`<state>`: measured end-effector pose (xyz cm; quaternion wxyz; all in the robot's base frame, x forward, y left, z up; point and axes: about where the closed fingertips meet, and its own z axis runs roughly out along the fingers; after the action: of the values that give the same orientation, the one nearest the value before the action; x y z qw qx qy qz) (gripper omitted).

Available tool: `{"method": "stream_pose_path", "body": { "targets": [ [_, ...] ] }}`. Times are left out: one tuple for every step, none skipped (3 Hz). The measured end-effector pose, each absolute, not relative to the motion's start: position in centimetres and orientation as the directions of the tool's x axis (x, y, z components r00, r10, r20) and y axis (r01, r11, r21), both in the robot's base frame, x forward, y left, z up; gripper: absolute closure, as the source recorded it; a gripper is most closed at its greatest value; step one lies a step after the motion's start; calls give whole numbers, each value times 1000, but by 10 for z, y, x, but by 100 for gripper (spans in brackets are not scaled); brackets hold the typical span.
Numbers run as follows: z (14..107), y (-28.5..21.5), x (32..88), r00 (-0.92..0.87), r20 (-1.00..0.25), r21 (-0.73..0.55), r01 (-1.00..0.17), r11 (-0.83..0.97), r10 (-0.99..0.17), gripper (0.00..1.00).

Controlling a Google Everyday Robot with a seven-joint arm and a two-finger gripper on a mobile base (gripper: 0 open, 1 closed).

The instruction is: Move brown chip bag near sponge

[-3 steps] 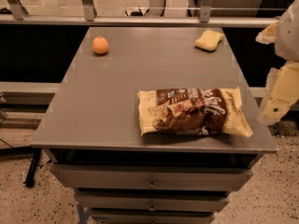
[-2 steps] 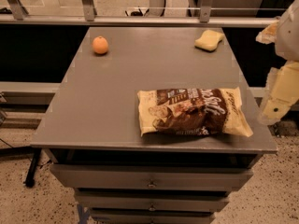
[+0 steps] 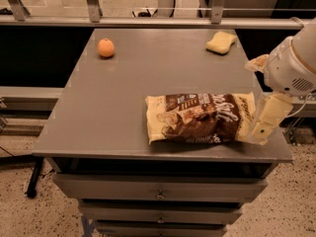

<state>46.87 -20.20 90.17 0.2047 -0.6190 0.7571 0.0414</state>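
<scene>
**A:** In the camera view, where is the end effector (image 3: 266, 122)?

**B:** It is at the near right edge of the grey table (image 3: 123, 93). It sits right against the end of the large crinkly cream-and-brown chip bag (image 3: 200, 118). The bag lies flat and stretches away from the end effector toward the table's middle.

**A:** Is it open, and does it hold anything?

**B:** It is open and holds nothing. Its cream body overlaps the bag's end.

**A:** And the target?

**B:** The small pale yellow foam sponge (image 3: 221, 42) is well beyond the end effector, near the far edge. Bare table lies between it and the bag. A round orange fruit (image 3: 105, 48) sits far across from the end effector at the opposite far corner, out of the way.

**A:** So how should the step be done well?

**B:** I'd take a firm grip on the crimped end, not the puffy middle, because the film looks slippery. Lift just enough to clear the table and carry the bag straight toward the far edge. Set it down beside the sponge, stopping short so the trailing bag doesn't sweep the light sponge off.
</scene>
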Motion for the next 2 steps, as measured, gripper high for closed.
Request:
{"method": "stream_pose_path", "body": {
  "targets": [
    [867,-189,481,-158,-432,-143,-960,241,-888,0],
    [844,-176,490,-207,-475,-68,-960,270,-855,18]
  ]
}}
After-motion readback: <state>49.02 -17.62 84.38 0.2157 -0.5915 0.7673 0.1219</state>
